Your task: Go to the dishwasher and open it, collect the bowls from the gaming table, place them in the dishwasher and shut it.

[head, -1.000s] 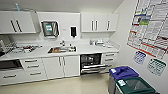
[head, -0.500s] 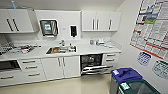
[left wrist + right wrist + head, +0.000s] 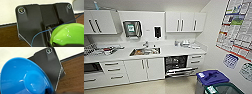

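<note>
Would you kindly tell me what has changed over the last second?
The head camera has shifted a little, so the kitchen sits slightly differently in the picture. The dishwasher stays open, the blue-lidded bin stays beside it, and nothing on the counter has visibly moved.

Bare floor (image 3: 159, 87) leads to the open dishwasher (image 3: 177, 65); bins (image 3: 214, 82) crowd its right side.
</note>
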Robot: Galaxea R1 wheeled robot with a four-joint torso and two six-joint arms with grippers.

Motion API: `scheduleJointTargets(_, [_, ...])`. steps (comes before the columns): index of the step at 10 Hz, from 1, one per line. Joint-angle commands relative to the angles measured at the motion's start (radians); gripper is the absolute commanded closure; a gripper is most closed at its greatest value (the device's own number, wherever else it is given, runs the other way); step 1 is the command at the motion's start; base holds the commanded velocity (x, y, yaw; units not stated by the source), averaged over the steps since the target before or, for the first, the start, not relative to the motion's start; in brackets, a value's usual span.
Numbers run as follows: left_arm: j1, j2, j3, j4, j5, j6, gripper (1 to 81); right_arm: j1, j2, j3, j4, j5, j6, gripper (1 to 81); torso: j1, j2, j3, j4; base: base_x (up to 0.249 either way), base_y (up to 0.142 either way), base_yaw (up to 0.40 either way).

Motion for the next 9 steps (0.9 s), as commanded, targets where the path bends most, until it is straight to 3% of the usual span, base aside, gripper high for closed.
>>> scheduleJointTargets(1, [-0.045,0.005,0.001,0.000,0.040,0.008,81.1,0.043,-0.006,-0.002,-0.008,-0.042,-0.002,81.1,0.000,0.000,0.000,0.000,0.133,0.000,0.000])
scheduleJointTargets(7, [-0.045,0.007,0.003,0.006,0.040,0.008,81.1,0.042,-0.001,-0.011,-0.007,-0.044,-0.002,81.1,0.000,0.000,0.000,0.000,0.180,0.000,0.000])
scheduleJointTargets(9, [-0.045,0.005,0.003,0.006,0.040,0.008,81.1,0.042,0.000,-0.011,-0.007,-0.044,-0.002,81.1,0.000,0.000,0.000,0.000,0.194,-0.064,0.000])
